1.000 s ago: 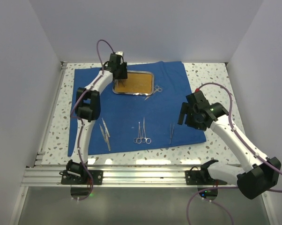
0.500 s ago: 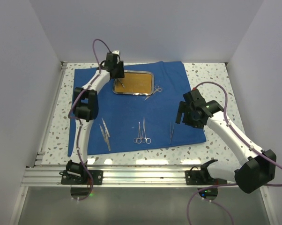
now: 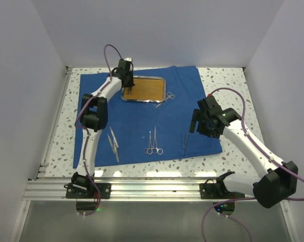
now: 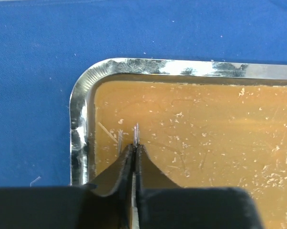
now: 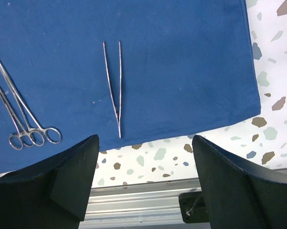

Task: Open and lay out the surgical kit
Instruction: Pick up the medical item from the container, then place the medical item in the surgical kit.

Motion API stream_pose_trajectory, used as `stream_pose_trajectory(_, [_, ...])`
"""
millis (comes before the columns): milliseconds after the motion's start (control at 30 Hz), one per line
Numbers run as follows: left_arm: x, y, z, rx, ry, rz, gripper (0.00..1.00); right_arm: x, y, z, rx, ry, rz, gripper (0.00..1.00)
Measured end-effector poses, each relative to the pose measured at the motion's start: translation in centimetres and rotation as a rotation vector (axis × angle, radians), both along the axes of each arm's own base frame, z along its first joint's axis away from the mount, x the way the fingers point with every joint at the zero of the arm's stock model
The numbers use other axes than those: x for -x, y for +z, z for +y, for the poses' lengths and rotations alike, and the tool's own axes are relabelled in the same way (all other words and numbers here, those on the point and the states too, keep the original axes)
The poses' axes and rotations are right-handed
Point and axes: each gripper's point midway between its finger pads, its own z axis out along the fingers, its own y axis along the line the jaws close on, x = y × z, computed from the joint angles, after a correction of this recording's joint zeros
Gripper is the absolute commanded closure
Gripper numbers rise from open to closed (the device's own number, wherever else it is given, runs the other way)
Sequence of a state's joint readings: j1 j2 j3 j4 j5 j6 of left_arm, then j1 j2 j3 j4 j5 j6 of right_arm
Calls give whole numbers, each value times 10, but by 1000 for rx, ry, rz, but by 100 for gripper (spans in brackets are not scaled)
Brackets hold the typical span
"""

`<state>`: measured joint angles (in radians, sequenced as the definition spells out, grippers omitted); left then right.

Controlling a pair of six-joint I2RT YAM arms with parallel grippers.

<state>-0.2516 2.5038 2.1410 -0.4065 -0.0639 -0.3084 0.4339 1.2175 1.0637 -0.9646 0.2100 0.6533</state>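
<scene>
The left gripper's (image 4: 134, 147) black fingers are pressed together on a thin silvery instrument (image 4: 136, 130). Only its tip pokes out past them, so its kind cannot be told, and a second faint tip beside it may be a prong or a reflection. It hangs just inside a corner of the rounded-rectangle steel tray with an orange-brown inside (image 4: 81, 119), which sits on the royal-blue cloth wrap (image 4: 34, 71) near the worktop's far edge, left of centre.

The right gripper's (image 5: 144, 138) fingers stand wide apart, holding nothing, above the cloth's near right corner. Below it lie slim silvery tweezers (image 5: 116, 86) and, further left, a pair of ring-handled clamps (image 5: 34, 137) cut off by the picture's edge. The white speckled tabletop (image 5: 272, 119) and an aluminium rail (image 5: 134, 205) lie past the cloth's hem.

Only the overhead camera shows the small scissors (image 3: 168, 96) just right of the tray and more tweezers (image 3: 113, 142) toward the near left. From there the held instrument shows as a small, thin silvery shape.
</scene>
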Motion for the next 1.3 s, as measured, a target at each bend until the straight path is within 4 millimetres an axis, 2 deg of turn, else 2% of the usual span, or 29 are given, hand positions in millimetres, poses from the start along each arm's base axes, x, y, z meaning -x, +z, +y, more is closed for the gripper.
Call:
stream_pose_trajectory(400, [7,1,-15,-10,-4,13,100,3,3,-2,-5,5,-16,17])
stream_pose_trajectory(533, [10,7,-20,7,9,13,100,4,4,-2,-5,11,-22,17])
stream_pose_trajectory(667, [17,38,-26,30,20,-18,100,4,6,-2,-4,21,-32,18])
stream_pose_trajectory(900, [35,138,-57,109,-8,-154,100,9,10,-3,-27,44,-68,17])
stream_pose_trajectory(1000, [54,165,-74,153,-25,-175,100,14,10,-4,-34,54,-87,17])
stream_pose_trajectory(1067, [71,167,-84,171,-35,-157,100,18,10,-6,-37,59,-95,17])
stream_pose_trajectory(1167, [105,152,-106,180,-61,-93,100,24,9,-9,-37,71,-109,17])
stream_pose_trajectory(1233, [131,136,-129,178,-87,-45,100,27,11,-11,-40,77,-124,17])
stream_pose_trajectory(1300, [166,117,-160,168,-127,9,100,28,15,-12,-42,77,-141,17])
